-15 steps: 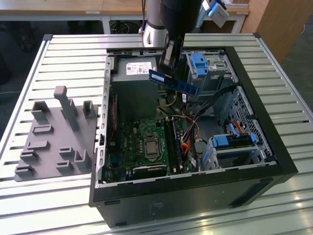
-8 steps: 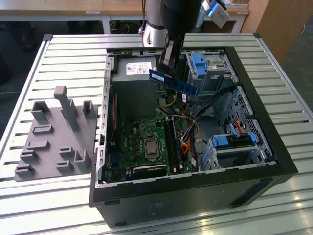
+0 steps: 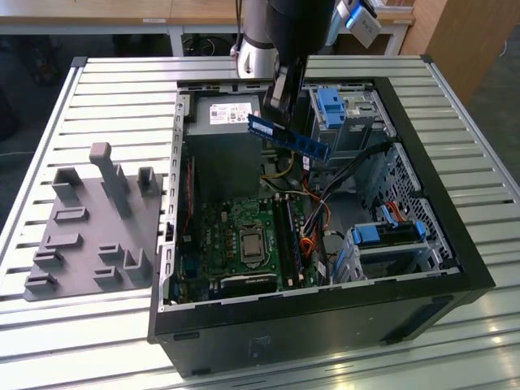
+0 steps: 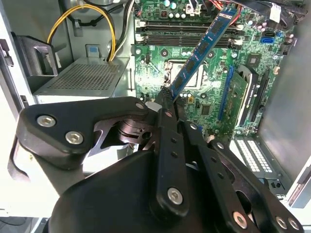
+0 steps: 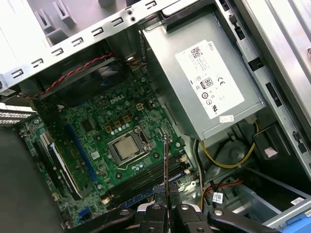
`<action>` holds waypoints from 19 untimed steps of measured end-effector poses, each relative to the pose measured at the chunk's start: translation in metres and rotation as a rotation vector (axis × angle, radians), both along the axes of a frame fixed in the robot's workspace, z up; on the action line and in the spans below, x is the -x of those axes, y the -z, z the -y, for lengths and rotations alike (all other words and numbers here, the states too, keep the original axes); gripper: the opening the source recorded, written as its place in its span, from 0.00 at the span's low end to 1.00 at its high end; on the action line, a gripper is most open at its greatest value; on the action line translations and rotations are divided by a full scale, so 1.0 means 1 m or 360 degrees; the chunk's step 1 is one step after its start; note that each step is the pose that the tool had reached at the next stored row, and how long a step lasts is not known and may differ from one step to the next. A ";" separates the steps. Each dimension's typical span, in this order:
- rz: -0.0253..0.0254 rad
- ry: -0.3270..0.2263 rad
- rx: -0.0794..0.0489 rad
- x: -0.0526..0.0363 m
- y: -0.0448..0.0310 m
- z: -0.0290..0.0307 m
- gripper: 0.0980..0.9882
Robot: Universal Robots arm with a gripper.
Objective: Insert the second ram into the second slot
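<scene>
**Memory stick held partway along its length above the open computer**

The tool (image 3: 278,110) is closed narrowly on the memory stick (image 3: 294,139) partway along its length. It holds the stick in the air over the open computer case (image 3: 422,236), which stands on the slatted metal surface (image 3: 97,89). In the second wrist view the stick reaches out from the tool, tilted across the circuit board (image 4: 160,68) towards the long memory slots (image 4: 189,36), and it is not seated in any of them.

The stick looks light, thin and stiff, but probably fragile. Its dark chips and contact edge are poor places to squeeze, so the flat faces near an end suit a grip better. Held partway along its length, it may pivot if pushed off-line.
</scene>
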State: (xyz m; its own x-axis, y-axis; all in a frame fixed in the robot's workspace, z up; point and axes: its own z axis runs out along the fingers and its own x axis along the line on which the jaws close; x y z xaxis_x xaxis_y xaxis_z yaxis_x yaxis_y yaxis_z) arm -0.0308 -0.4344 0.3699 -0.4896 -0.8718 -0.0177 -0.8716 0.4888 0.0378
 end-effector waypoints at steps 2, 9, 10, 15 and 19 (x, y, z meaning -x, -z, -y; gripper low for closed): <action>0.00000 0.0009 0.0000 0.0000 0.0000 0.0000 0.04; 0.00001 0.0044 0.0000 0.0000 0.0000 0.0000 0.04; 0.00001 0.0049 0.0000 0.0000 0.0000 0.0000 0.04; 0.00000 0.0071 0.0000 0.0000 0.0000 0.0000 0.04; 0.00001 0.0088 0.0000 0.0000 0.0000 0.0000 0.04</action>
